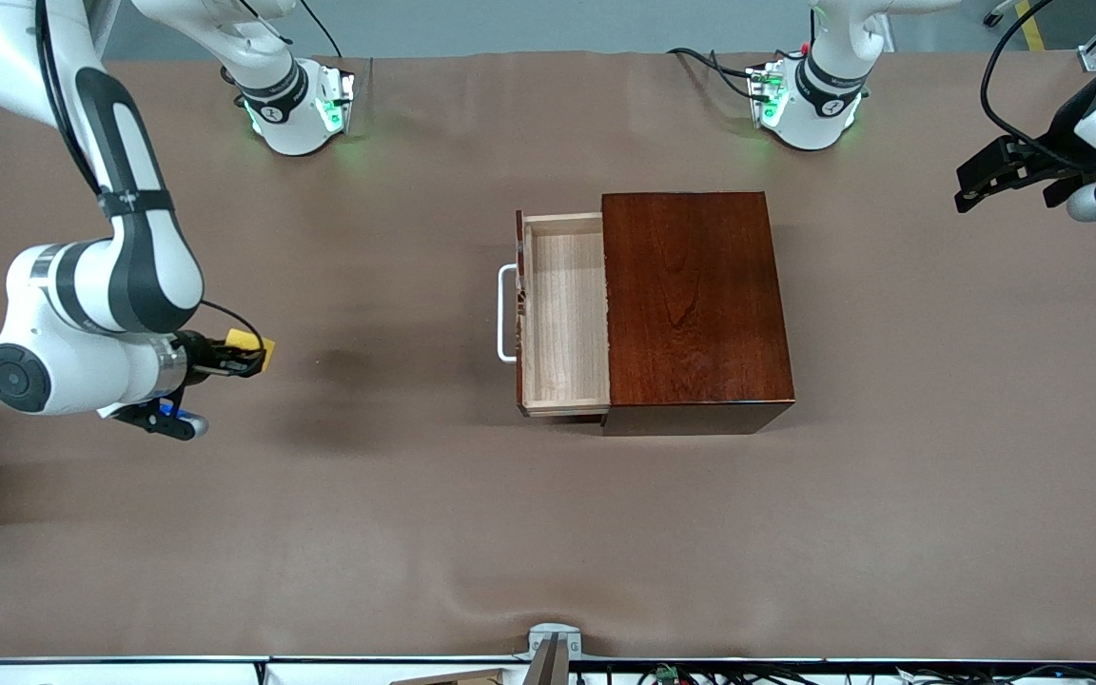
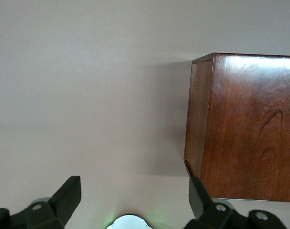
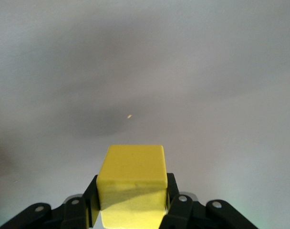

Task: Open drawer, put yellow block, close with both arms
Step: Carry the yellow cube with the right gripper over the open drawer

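Table (image 1: pixel 548 533): brown matte sheet, slight ripple near front cam edge; nothing else on this stretch.
Right gripper (image 1: pixel 248 360): up in the air over bare table toward right arm's end, wrist pointing mostly down, tips tilted toward the drawer. Black fingers (image 3: pixel 176 200) pinching yellow block on two opposing faces.
Yellow block (image 1: pixel 253 348): small bright cube, smooth flat faces, crisp edges, no long axis. Sits at the fingertips, sticks out past them; well apart from drawer. Right wrist view: one face lit, lower face in shade, blurry shadow on table under it.
Drawer (image 1: pixel 562 314): pulled out of box toward right arm's end, travel axis runs along table length. Pale light-wood tray, visible grain, dark reddish front panel. Tray holds nothing visible.
Handle (image 1: pixel 507 314): white U-bar on the drawer front, long axis across the table, faces right arm's end.
Box (image 1: pixel 695 309): glossy dark mahogany, rectangular, grain streaks on top; closed end faces left arm's end.
Left gripper (image 1: pixel 971 190): waiting in the air near table edge at left arm's end, fingers (image 2: pixel 68 193) spread wide, holding nothing. Left wrist view: box end corner seen past the tips.
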You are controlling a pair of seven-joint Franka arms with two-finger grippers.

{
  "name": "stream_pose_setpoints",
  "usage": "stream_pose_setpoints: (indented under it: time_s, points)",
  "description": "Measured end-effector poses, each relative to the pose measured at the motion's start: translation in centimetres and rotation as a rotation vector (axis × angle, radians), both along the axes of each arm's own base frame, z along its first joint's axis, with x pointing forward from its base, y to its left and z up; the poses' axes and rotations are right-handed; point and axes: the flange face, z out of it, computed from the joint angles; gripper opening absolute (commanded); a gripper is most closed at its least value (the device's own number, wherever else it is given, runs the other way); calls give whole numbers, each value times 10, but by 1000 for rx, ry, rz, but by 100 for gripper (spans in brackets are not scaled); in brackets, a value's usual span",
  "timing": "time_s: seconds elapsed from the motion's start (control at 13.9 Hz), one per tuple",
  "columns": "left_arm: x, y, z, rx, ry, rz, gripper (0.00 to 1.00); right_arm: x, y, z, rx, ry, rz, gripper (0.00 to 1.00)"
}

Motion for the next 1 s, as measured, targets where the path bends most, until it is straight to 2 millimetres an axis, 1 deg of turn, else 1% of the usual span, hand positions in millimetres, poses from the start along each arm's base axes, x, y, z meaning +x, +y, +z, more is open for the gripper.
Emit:
stream_pose_setpoints:
  time_s: [0.14,0.29,0.43,0.57,0.86,1.0]
  points:
    - [0,0,-1,0,1,0,100,-3,28,19,-1,24,-68,0]
    - [0,0,-1,0,1,0,100,-6,59,34,-12,36,-135,0]
    - [1,0,0,0,-1,0,100,-13,93,48,-21,43,-201,0]
    - [1,0,2,-1,-5,0,100,-22,122,60,-15,64,-268,0]
    - [1,0,3,-1,-7,0,100,-40,175,75,-32,113,-416,0]
    - [1,0,4,-1,-9,0,100,-49,207,79,-66,107,-493,0]
